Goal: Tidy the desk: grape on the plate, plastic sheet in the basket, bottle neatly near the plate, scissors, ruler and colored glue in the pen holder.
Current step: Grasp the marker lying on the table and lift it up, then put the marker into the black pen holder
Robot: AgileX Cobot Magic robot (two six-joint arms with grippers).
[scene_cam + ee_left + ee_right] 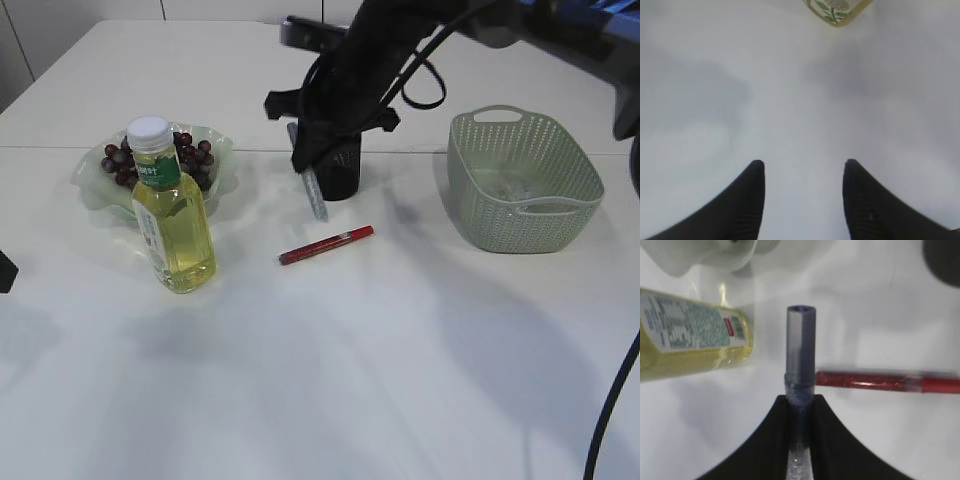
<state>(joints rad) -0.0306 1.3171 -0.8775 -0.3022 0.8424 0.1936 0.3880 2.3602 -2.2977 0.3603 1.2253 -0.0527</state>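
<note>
My right gripper is shut on a blue-grey glitter glue pen, cap end pointing away from the camera. In the exterior view this glue pen hangs tilted just left of and in front of the black pen holder. A red glue pen lies flat on the table. The bottle of yellow liquid stands upright beside the plate that holds the grapes. A clear plastic sheet lies in the green basket. My left gripper is open over bare table. Scissors and ruler are out of view.
My right arm reaches across the middle and hides the pen holder's mouth. The basket stands at the right. White table stretches along the front. The bottle's base shows at the top of the left wrist view.
</note>
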